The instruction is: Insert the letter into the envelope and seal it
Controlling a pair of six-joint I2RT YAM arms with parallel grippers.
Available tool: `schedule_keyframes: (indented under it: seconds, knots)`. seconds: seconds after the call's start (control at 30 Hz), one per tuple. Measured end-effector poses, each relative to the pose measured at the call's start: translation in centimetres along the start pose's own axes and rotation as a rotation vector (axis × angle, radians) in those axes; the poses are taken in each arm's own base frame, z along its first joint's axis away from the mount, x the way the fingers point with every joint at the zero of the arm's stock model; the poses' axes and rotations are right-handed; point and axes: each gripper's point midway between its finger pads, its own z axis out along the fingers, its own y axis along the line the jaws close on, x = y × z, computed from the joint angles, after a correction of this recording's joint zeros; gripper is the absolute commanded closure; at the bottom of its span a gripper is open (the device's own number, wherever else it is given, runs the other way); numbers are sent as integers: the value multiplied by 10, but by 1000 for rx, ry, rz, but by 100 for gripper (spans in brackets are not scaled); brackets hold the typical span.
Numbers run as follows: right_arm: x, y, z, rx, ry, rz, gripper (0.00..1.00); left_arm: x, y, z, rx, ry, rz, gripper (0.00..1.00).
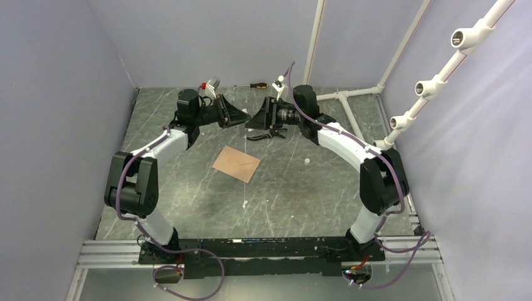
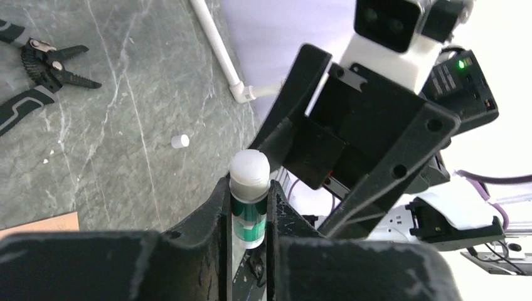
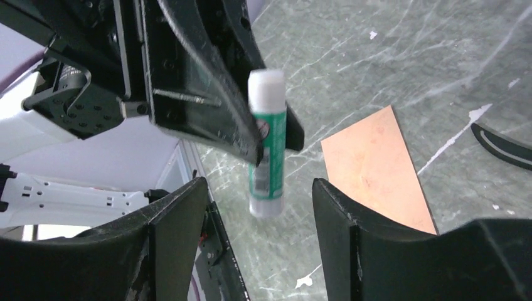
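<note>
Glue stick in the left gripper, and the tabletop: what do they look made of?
The glue stick in the left gripper: smooth plastic tube, by its glossy green-and-white printed label; matte white tip, cap or glue unclear. The tabletop: dark grey with white veins, marble-look; possibly stone or printed laminate.

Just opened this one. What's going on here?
The left gripper is shut on a green glue stick with its white tip exposed, held in the air near the back of the table. The right gripper faces it, open, and is not touching the stick. A flat brown paper lies alone mid-table. Whether it is the closed envelope or the letter cannot be told.
</note>
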Motion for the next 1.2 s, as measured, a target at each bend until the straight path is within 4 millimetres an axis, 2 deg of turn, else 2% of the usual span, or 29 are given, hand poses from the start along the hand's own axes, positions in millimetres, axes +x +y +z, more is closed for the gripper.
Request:
schedule_keyframes:
  seconds: [0.17, 0.27, 0.4, 0.5, 0.67, 0.83, 1.07, 1.2]
  knots:
    - [-4, 16, -17, 0, -103, 43, 29, -13, -8, 1, -14, -45, 40, 98]
    - [-8, 31, -21, -68, -181, 109, 32, -27, -29, -2, 3, -92, 85, 98]
    - [-13, 41, -16, -132, -231, 187, 36, -42, -64, -8, 62, -145, 126, 98]
    - [-22, 51, -13, -176, -269, 216, 35, -46, -78, -10, 102, -163, 115, 97]
    - [-39, 65, -14, -233, -316, 225, 36, -48, -85, -10, 122, -168, 76, 98]
    - [-49, 75, -18, -272, -347, 224, 51, -49, -86, -10, 124, -173, 51, 97]
    - [-55, 70, -19, -252, -390, 258, 56, -49, -86, -11, 126, -175, 36, 98]
    - [-52, 64, -20, -228, -408, 273, 72, -48, -85, -11, 126, -175, 32, 98]
